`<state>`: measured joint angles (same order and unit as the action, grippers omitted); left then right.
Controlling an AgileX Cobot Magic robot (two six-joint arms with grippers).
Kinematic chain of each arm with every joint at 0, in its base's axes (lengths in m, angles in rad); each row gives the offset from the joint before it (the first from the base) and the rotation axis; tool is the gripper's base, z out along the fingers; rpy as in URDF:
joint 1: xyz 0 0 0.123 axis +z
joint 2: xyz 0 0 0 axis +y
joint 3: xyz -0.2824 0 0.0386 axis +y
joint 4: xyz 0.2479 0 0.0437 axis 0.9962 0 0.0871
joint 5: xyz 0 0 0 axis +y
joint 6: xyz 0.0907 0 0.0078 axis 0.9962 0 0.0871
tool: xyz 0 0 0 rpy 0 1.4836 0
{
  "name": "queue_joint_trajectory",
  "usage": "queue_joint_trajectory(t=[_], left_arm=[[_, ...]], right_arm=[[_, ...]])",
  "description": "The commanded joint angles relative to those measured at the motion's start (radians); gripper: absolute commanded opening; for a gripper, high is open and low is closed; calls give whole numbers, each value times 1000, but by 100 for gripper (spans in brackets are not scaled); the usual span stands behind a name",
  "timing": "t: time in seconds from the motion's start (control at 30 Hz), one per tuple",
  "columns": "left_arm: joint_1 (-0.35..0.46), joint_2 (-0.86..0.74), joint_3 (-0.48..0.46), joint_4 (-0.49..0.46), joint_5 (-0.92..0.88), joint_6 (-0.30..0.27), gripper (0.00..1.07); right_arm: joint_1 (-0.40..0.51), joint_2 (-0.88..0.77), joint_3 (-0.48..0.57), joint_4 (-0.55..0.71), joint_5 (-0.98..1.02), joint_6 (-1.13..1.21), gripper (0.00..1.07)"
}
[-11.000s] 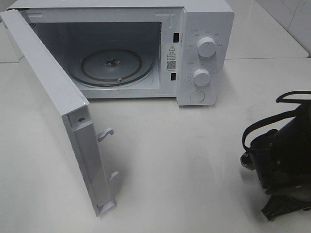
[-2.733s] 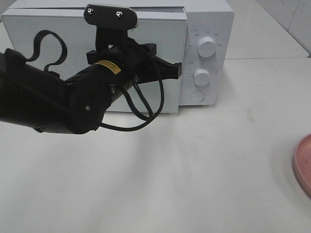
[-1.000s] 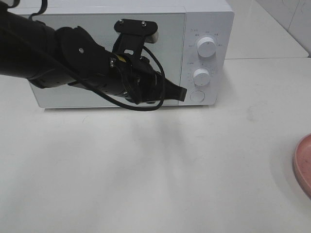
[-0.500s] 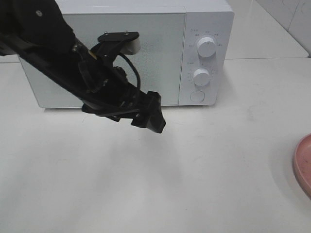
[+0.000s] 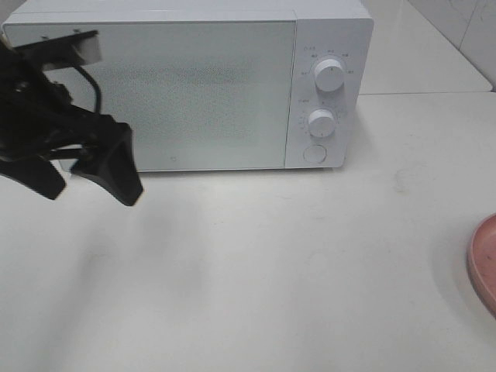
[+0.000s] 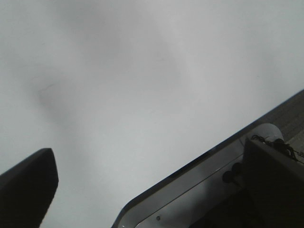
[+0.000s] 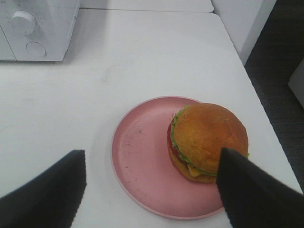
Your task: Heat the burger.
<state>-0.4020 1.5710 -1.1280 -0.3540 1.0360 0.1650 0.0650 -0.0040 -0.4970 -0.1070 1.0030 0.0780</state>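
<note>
The burger (image 7: 208, 141), with a golden-brown bun, green lettuce and red tomato, sits on a round pink plate (image 7: 142, 161) near the table's right edge. My right gripper (image 7: 152, 156) hangs open above the plate, its dark fingers (image 7: 45, 192) spread to either side and nothing between them. The exterior view shows only the plate's rim (image 5: 482, 263), and neither the burger nor the right arm. My left gripper (image 5: 81, 172) is open and empty in front of the lower left corner of the white microwave (image 5: 201, 85), whose door is shut.
The microwave has two white knobs (image 5: 329, 76) and a round button (image 5: 314, 153) on its right panel. Bare white table (image 5: 271, 271) lies between the microwave and the plate. The table's right edge (image 7: 247, 71) drops off just past the plate.
The left gripper has opened and swung left across the microwave's door to its lower left corner. The door, open earlier, is shut.
</note>
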Motion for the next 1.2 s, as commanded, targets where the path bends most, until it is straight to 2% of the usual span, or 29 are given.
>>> queue_joint_trajectory(t=[0.03, 0.17, 0.2, 0.23, 0.27, 0.37, 0.5, 0.57, 0.6, 0.67, 0.77, 0.83, 0.87, 0.93, 1.03, 1.1, 1.13, 1.2], left_arm=[[111, -69, 9, 56, 76, -32, 98], [175, -113, 9, 107, 100, -57, 98], [212, -152, 9, 140, 116, -86, 98], [212, -152, 9, 140, 116, -86, 98], [237, -189, 9, 166, 127, -117, 98], [251, -259, 15, 205, 132, -149, 98], [251, -333, 45, 227, 132, -165, 98], [251, -441, 127, 258, 127, -186, 98], [251, -441, 127, 258, 127, -186, 98], [251, -524, 202, 292, 124, -207, 98], [251, -547, 229, 304, 124, -217, 98], [251, -676, 327, 361, 122, -269, 98], [251, -676, 327, 361, 122, -269, 98], [251, -777, 386, 404, 122, -307, 98], [251, -808, 402, 411, 123, -312, 98], [251, -961, 444, 435, 122, -312, 98], [251, -961, 444, 435, 122, -312, 98], [251, -1080, 456, 440, 122, -298, 98]], right_arm=[[-6, -27, 0, -9, -6, -10, 76], [-6, -27, 0, -9, -6, -10, 76], [-6, -27, 0, -9, -6, -10, 76], [-6, -27, 0, -9, -6, -10, 76], [-6, -27, 0, -9, -6, -10, 76], [-6, -27, 0, -9, -6, -10, 76], [-6, -27, 0, -9, -6, -10, 76], [-6, -27, 0, -9, -6, -10, 76], [-6, -27, 0, -9, -6, -10, 76], [-6, -27, 0, -9, -6, -10, 76], [-6, -27, 0, -9, -6, -10, 76], [-6, -27, 0, -9, -6, -10, 76], [-6, -27, 0, -9, -6, -10, 76], [-6, -27, 0, -9, -6, -10, 76], [-6, -27, 0, -9, -6, -10, 76], [-6, -27, 0, -9, -6, -10, 76], [-6, -27, 0, -9, -6, -10, 76], [-6, -27, 0, -9, -6, -10, 76]])
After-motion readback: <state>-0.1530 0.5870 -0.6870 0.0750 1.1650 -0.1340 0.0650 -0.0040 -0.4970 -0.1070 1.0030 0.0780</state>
